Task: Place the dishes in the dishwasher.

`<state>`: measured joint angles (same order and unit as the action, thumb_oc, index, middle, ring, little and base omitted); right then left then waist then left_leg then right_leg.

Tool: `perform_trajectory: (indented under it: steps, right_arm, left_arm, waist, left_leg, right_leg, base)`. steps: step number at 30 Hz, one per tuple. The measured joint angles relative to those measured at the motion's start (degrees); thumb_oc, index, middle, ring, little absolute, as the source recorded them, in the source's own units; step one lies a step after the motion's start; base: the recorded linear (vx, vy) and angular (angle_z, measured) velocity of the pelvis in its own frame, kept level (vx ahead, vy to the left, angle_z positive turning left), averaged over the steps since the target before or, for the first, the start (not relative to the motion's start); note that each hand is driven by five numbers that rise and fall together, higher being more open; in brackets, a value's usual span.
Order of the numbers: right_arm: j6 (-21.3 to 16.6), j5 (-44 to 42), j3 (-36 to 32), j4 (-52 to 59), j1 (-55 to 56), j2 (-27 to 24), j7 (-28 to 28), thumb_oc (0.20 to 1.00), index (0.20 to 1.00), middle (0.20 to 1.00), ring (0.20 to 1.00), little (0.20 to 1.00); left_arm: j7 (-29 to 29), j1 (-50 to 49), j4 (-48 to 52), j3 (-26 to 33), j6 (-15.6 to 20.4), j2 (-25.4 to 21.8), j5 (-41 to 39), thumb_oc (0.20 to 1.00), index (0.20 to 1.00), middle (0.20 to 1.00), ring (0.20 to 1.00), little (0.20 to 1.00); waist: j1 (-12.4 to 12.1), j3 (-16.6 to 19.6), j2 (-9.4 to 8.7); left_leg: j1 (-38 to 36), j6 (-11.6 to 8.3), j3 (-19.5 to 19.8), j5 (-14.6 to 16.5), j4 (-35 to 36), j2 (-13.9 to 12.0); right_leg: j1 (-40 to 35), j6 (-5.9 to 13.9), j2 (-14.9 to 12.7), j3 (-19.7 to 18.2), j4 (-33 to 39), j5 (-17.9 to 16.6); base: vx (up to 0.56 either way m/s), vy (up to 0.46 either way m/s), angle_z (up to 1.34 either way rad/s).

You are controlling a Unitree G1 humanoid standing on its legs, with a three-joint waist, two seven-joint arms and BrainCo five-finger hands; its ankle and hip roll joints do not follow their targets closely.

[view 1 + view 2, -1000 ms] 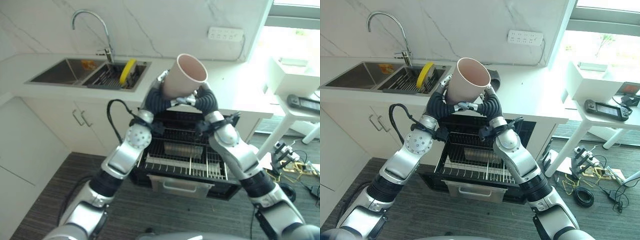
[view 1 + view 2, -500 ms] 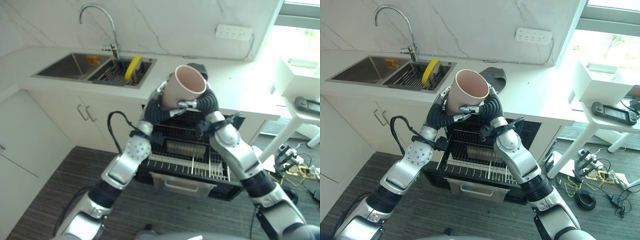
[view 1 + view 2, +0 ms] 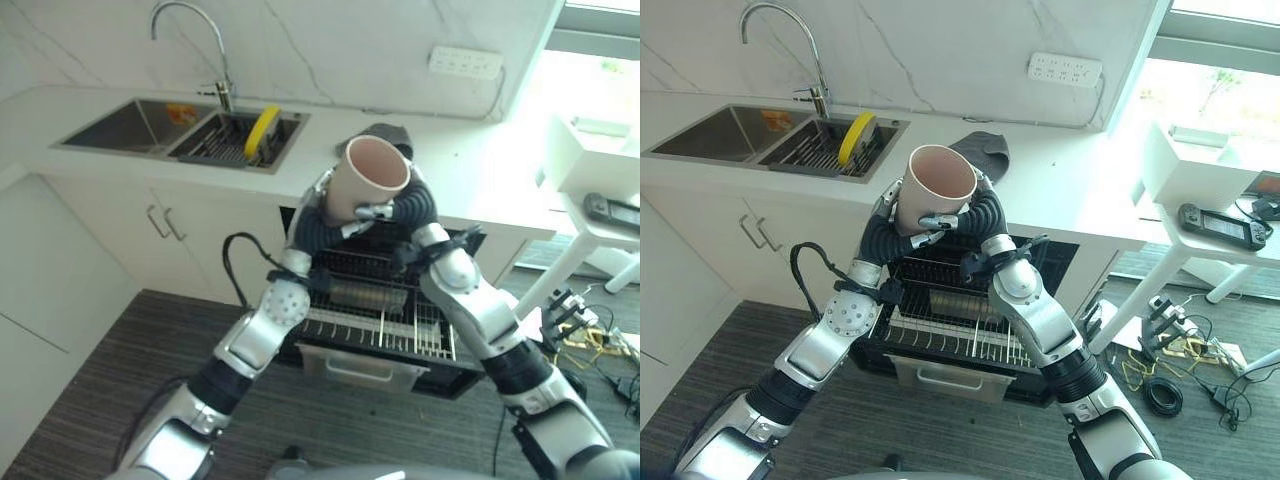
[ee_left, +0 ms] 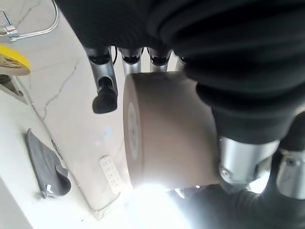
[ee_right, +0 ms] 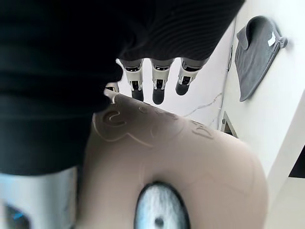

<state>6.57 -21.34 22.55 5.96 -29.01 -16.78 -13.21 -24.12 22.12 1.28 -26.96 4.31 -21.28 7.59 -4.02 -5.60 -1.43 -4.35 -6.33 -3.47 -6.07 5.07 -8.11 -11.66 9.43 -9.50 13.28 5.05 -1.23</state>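
Note:
A beige cup (image 3: 366, 182) with a pale pink inside is held mouth-up between my two hands, above the counter's front edge and the pulled-out dishwasher rack (image 3: 378, 322). My left hand (image 3: 322, 196) lies against the cup's left side, its fingers (image 4: 106, 90) reaching along the wall of the cup (image 4: 167, 129). On the other side, my right hand (image 3: 402, 204) clasps it, with its thumb curled across the front. In the right wrist view the cup (image 5: 181, 157) rests against the palm, fingers (image 5: 158, 86) past it.
The black wire rack (image 3: 945, 315) sticks out under the white counter. A sink (image 3: 125, 127) with a yellow plate (image 3: 262, 130) in its drainer is at the back left. A grey cloth (image 3: 980, 152) lies on the counter behind the cup. A white side table (image 3: 1215, 235) stands at the right.
Both hands have brought the cup down a little and farther from the camera, toward the counter edge. The view itself has shifted slightly.

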Motion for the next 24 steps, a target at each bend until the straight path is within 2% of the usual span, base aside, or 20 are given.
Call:
perform_trajectory:
  steps: [20, 21, 22, 23, 24]
  right_arm:
    - [0.0, 8.6, 0.1, 0.0, 0.0, -0.5, 0.2, 0.2, 0.2, 0.2, 0.2, 0.2]
    - [0.0, 9.3, 0.1, 0.0, 0.0, -0.6, 0.2, 0.2, 0.2, 0.2, 0.2, 0.2]
    - [0.0, 9.6, 0.2, 0.0, 0.0, -0.6, 0.1, 0.2, 0.2, 0.2, 0.2, 0.2]
    - [0.0, 10.1, 0.2, 0.0, 0.0, -0.6, 0.0, 0.2, 0.2, 0.2, 0.2, 0.2]
    - [-0.1, 10.1, 0.2, 0.0, 0.0, -0.6, -0.2, 0.2, 0.2, 0.2, 0.2, 0.2]
  left_arm:
    - [-1.1, -0.1, -1.4, -0.2, 2.3, -0.1, -0.2, 0.2, 0.2, 0.2, 0.2, 0.2]
    - [-1.0, -0.1, -1.4, -0.2, 2.4, 0.1, -0.9, 0.523, 0.523, 0.523, 0.523, 0.523]
    - [-0.8, -0.2, -1.4, -0.2, 2.6, 0.3, -2.5, 0.586, 0.586, 0.586, 0.586, 0.586]
    - [-0.6, -0.2, -1.4, -0.2, 2.6, 0.7, -3.3, 1.0, 1.0, 1.0, 1.0, 1.0]
    - [-0.2, -0.3, -1.3, -0.2, 2.7, 0.7, -4.4, 1.0, 1.0, 1.0, 1.0, 1.0]
  waist:
    - [0.1, 0.0, -0.68]
    - [0.1, 0.0, -0.69]
    - [0.2, 0.0, -0.69]
    - [0.2, 0.0, -0.69]
    - [0.2, 0.0, -0.69]
  left_leg:
    - [-0.1, 0.01, -0.2, 0.0, 0.0, 0.0]
    - [-0.1, 0.01, -0.2, 0.0, 0.0, 0.0]
    - [-0.1, 0.01, -0.3, 0.0, 0.0, 0.0]
    - [-0.1, 0.01, -0.3, 0.0, 0.0, 0.0]
    - [-0.1, 0.01, -0.3, 0.0, 0.0, -0.1]
  right_leg:
    - [0.1, 0.0, 0.0, -0.1, 0.0, 0.0]
    - [0.1, 0.0, 0.0, -0.1, 0.0, 0.0]
    - [0.1, 0.0, 0.0, -0.1, 0.0, 0.0]
    - [0.1, 0.0, 0.0, -0.1, 0.0, 0.0]
    - [0.1, 0.0, 0.0, -0.1, 0.0, 0.0]
  base:
    - [0.0, 0.0, 0.0]
    - [0.0, 0.0, 0.0]
    - [0.0, 0.0, 0.0]
    - [0.0, 0.0, 0.0]
    - [0.0, 0.0, 0.0]
